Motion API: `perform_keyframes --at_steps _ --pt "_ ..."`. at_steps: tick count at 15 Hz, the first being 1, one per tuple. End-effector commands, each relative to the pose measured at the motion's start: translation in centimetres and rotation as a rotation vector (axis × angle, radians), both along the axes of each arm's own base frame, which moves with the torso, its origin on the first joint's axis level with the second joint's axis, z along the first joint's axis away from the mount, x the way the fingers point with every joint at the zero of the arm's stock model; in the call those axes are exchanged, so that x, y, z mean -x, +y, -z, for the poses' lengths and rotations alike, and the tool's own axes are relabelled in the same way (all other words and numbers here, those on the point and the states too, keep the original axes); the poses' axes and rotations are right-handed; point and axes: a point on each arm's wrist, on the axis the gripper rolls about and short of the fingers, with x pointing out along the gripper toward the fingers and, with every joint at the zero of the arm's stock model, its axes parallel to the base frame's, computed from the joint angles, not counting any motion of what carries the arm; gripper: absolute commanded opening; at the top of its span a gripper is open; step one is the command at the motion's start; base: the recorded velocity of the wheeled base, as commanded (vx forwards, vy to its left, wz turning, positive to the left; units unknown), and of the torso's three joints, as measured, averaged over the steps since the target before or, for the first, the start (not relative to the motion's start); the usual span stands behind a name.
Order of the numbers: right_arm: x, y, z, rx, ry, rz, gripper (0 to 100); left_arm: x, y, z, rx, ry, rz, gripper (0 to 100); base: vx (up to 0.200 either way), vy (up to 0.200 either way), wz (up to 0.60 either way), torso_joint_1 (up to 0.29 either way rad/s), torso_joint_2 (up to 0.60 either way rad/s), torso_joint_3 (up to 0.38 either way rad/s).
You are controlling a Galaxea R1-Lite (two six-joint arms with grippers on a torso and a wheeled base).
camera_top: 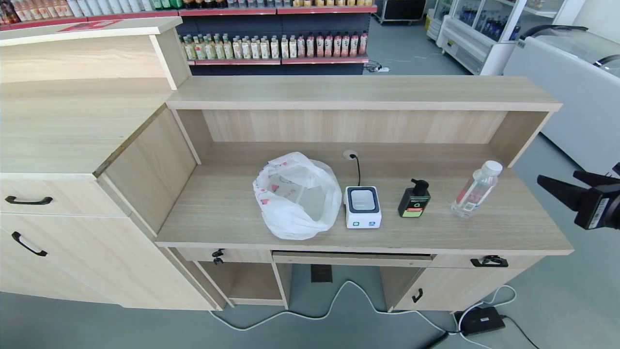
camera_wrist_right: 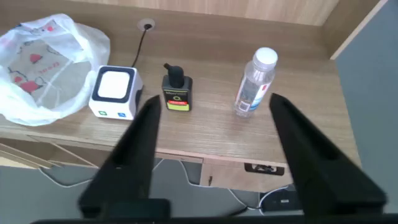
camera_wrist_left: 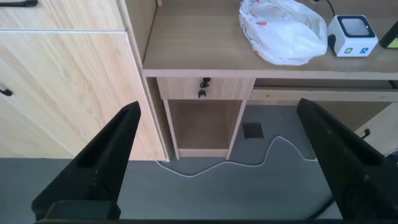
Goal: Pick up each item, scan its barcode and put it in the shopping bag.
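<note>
A white plastic shopping bag (camera_top: 296,196) lies open on the wooden desk (camera_top: 218,213). To its right stand a white barcode scanner (camera_top: 362,206), a black pump bottle (camera_top: 414,198) and a clear water bottle (camera_top: 476,190) with a white cap. My right gripper (camera_top: 557,177) hangs open off the desk's right end, beyond the water bottle (camera_wrist_right: 255,81), with nothing between its fingers. The right wrist view also has the pump bottle (camera_wrist_right: 176,93), the scanner (camera_wrist_right: 114,92) and the bag (camera_wrist_right: 43,65). My left gripper (camera_wrist_left: 219,109) is open and empty, low in front of the desk, below the bag (camera_wrist_left: 283,31).
The desk has a raised back shelf (camera_top: 363,92) and side walls. A tall cabinet (camera_top: 72,145) stands to the left. Drawers with keys (camera_top: 218,254) sit under the top. Cables (camera_top: 300,310) and a power brick (camera_top: 482,320) lie on the floor. Freezers (camera_top: 571,72) stand at the right.
</note>
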Motion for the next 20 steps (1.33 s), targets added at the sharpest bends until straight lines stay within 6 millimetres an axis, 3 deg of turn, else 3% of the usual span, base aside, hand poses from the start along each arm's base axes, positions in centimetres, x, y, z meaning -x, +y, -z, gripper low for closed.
perform_keyframes --at_steps 1,7,12,16,20 --pt "-2.5 -1.4 2.3 0.006 0.102 0.011 100 0.0 0.0 0.0 0.0 -0.001 0.0 100 0.0 0.0 0.0 0.0 0.0 0.0" --pt "-8.2 -5.4 6.3 0.041 0.131 -0.022 100 0.0 0.0 0.0 0.0 -0.001 0.0 100 0.0 0.0 0.0 0.0 0.0 0.0" --pt "-11.6 -6.3 9.3 0.022 0.18 -0.056 100 0.0 0.0 0.0 0.0 -0.001 0.0 100 0.0 0.0 0.0 0.0 0.0 0.0" --pt "-13.4 -5.8 11.6 0.022 0.188 -0.087 100 0.0 0.0 0.0 0.0 -0.001 0.0 100 0.0 0.0 0.0 0.0 0.0 0.0" --pt "-14.7 -3.9 12.8 0.025 0.196 -0.148 100 0.0 0.0 0.0 0.0 -0.001 0.0 100 0.0 0.0 0.0 0.0 0.0 0.0"
